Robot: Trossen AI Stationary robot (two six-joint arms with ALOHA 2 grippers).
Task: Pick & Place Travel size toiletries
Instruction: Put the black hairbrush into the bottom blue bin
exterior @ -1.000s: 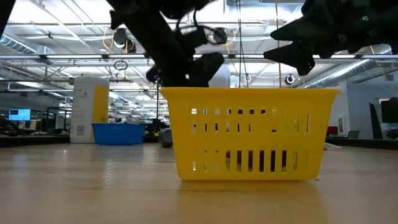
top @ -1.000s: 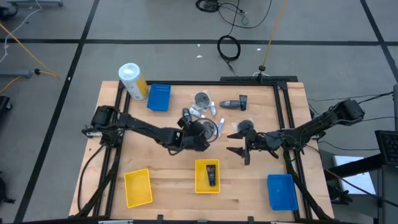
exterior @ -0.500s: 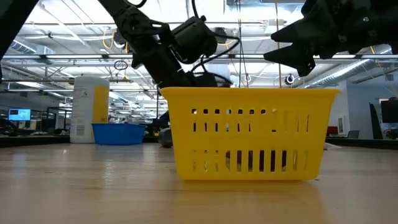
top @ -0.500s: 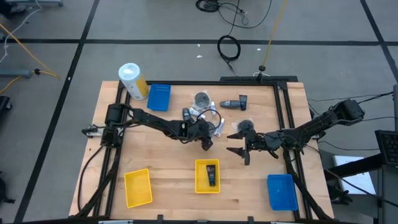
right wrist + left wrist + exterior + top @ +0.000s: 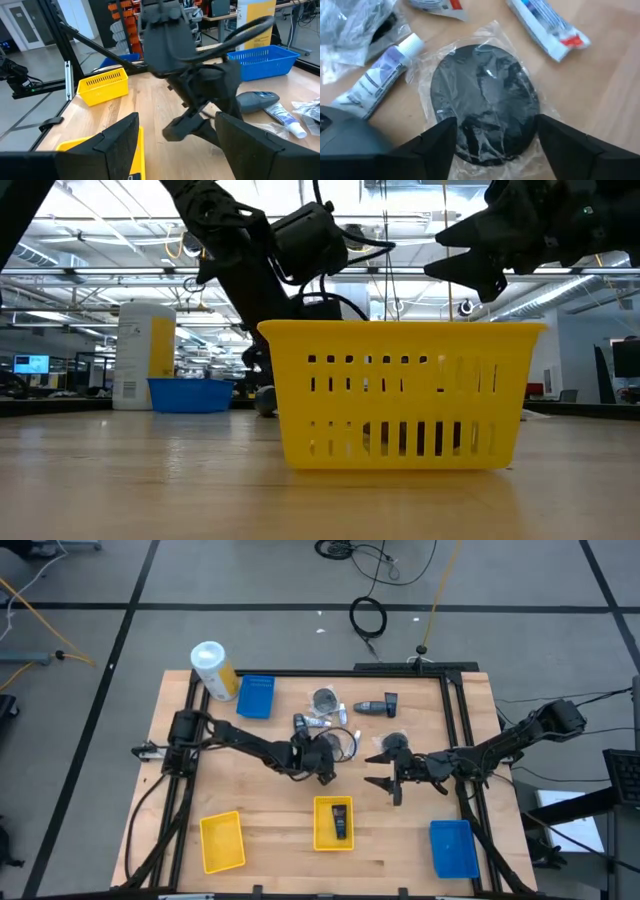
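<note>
In the left wrist view my open left gripper points down over a round dark clear-wrapped packet lying flat on the table, one finger on either side of it. White tubes lie around it. From above, the left gripper hides the packet; more toiletries and a dark bottle lie beyond. My right gripper hovers open to the right, touching nothing. The middle yellow tray holds one dark bottle. My left gripper comes at the round packet from above, its fingers over the clear wrapper's margin on two opposite sides. I cannot tell whether they touch it. The packet lies flat on the table.
A white-and-yellow canister and a blue tray stand at the far left. A second yellow tray sits near left, another blue tray near right. A grey wrapped packet lies beside the right gripper. Black frame rails border the table.
My left gripper has moved down and tipped down over the round packet among the toiletries.
</note>
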